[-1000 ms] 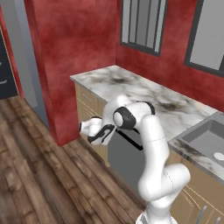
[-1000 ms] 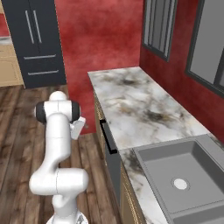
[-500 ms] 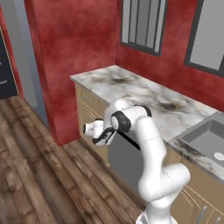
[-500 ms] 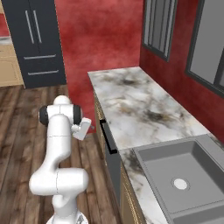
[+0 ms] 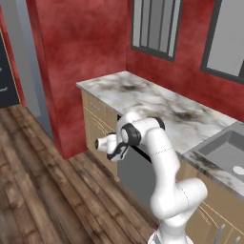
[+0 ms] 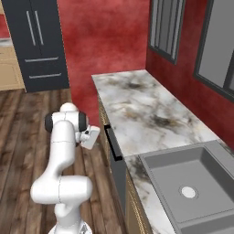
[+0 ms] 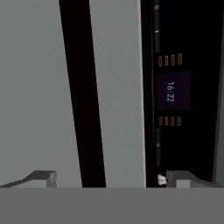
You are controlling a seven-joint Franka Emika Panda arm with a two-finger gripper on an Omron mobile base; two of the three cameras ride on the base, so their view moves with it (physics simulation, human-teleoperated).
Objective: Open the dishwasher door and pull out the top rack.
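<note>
The dishwasher door (image 7: 116, 87) is a flat grey panel, shut under the marble counter. Its long black bar handle (image 7: 82, 96) runs up the hand view, and the black control strip (image 7: 174, 92) with a lit clock lies to the right. My gripper (image 7: 106, 179) is open, close in front of the door, with the handle lined up between its two fingertips (image 7: 43, 177). From the base views the gripper (image 5: 116, 152) (image 6: 95, 136) points at the door (image 5: 138, 178) near the handle (image 6: 112, 143). The top rack is hidden behind the shut door.
Tan wooden cabinet fronts (image 5: 97, 123) stand left of the door. The marble counter (image 5: 143, 97) overhangs it, with a grey sink (image 5: 224, 147) further right. A red wall (image 5: 71, 57) juts out at the left. Tall dark cabinets (image 6: 39, 41) stand across the wooden floor (image 5: 38, 190).
The arm has swung the hand in toward the dishwasher door, so the gripper is now closer to the handle. Its jaws stay wide apart.
</note>
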